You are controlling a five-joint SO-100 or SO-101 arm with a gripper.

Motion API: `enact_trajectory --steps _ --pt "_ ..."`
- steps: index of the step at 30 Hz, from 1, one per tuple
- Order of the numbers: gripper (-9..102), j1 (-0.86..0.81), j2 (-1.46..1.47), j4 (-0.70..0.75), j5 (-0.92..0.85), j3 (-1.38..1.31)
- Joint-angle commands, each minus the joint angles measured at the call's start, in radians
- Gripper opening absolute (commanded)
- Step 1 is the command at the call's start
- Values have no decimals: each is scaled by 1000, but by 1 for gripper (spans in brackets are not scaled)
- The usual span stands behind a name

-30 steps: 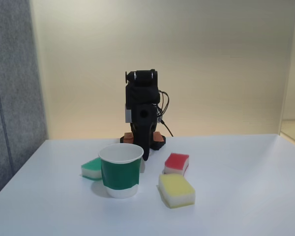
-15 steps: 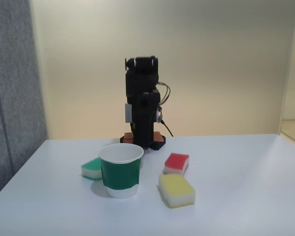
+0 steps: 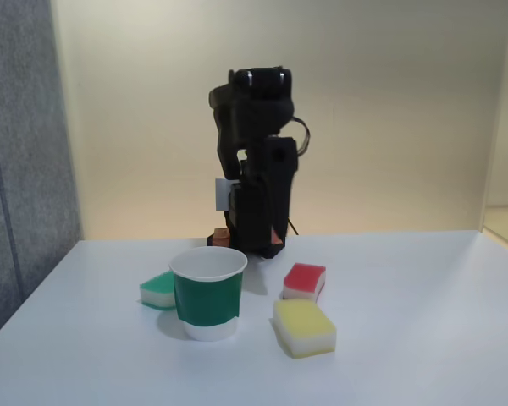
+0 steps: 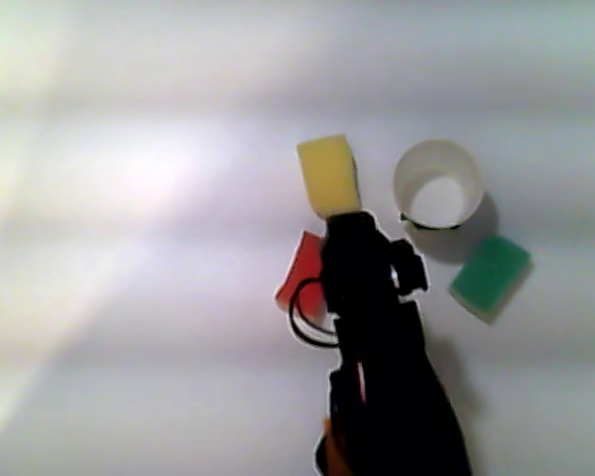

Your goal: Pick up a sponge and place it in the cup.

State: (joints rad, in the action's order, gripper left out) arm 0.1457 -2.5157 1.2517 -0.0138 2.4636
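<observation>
One white bench (image 3: 423, 338) carries one black arm (image 3: 258, 169), folded upright at the back; its gripper's state I cannot tell; one green cup (image 3: 208, 292) stands upright in front; three sponges lie around it: yellow sponge (image 3: 305, 326), red sponge (image 3: 305, 280) just behind, green sponge (image 3: 159, 289) left of the cup.

Looks like an office or meeting room: plain white table (image 3: 423, 338), bare cream wall (image 3: 389, 110) behind, and a grey fabric partition panel (image 3: 21, 144) at frame left.
</observation>
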Motion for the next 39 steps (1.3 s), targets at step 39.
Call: enact_trajectory --steps 39 --pt "35 264 400 -178 -850 -104"
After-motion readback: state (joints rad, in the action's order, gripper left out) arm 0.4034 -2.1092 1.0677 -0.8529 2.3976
